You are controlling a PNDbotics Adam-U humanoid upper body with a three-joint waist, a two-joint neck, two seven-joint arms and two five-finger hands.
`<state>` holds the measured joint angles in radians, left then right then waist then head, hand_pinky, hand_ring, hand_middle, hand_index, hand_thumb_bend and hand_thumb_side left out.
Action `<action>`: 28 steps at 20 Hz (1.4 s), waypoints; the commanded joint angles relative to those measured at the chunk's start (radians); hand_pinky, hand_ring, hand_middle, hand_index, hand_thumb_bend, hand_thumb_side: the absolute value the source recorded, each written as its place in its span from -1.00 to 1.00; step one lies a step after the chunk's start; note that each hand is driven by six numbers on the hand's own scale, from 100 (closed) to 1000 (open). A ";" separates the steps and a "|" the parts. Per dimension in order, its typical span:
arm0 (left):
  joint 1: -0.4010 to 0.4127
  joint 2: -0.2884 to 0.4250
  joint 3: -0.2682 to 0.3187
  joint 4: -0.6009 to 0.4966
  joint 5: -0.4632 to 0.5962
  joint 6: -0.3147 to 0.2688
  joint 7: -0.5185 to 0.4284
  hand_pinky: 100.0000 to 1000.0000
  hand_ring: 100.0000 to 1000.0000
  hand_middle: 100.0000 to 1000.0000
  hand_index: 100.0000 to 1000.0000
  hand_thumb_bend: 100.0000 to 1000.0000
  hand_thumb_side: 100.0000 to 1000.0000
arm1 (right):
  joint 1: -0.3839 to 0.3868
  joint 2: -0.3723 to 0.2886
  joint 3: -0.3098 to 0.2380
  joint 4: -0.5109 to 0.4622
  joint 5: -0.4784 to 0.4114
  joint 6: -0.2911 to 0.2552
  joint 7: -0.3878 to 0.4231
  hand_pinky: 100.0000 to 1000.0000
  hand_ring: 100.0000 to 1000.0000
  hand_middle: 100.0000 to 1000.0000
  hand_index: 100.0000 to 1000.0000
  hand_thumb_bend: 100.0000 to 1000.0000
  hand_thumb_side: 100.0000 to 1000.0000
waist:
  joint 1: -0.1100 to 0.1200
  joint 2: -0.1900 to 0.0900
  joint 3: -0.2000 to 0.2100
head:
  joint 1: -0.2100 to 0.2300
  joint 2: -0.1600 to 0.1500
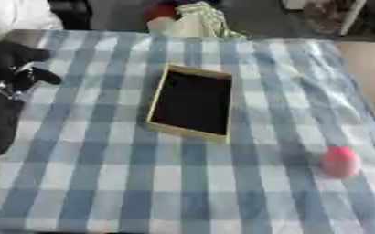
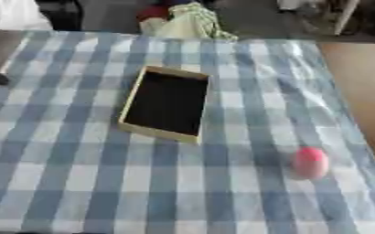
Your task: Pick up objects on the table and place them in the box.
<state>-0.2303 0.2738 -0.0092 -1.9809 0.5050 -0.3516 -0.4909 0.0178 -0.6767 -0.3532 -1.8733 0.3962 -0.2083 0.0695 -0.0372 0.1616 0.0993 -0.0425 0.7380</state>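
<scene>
Open box in the middle of the checked table, pink object off to the near right

The shallow box [image 1: 190, 103] with pale yellow walls and a dark inside lies on the blue-and-white checked cloth [image 1: 103, 173], holding nothing that I can see. The rounded pink object [image 1: 340, 162] sits on the cloth well apart from it, close to the table's right edge. The robot's left hand [image 1: 14, 64] hangs at the far left edge above the cloth, dark fingers bent, though I cannot tell whether they grip anything; its right hand is out of sight
</scene>
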 commanded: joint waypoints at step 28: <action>0.000 0.037 -0.003 -0.019 -0.002 0.007 -0.012 0.28 0.58 0.38 0.45 -1.00 0.10 | 0.063 -0.372 0.211 0.170 0.055 -0.153 0.102 0.71 0.67 0.63 0.61 -1.00 0.79 | -0.008 -0.020 -0.006 | -0.015 0.019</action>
<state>-0.2217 0.2904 -0.0110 -1.9809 0.5039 -0.3448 -0.4988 0.0903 -0.9973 -0.1408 -1.7058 0.4616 -0.3581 0.1588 -0.0447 0.1538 0.0935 -0.0541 0.7536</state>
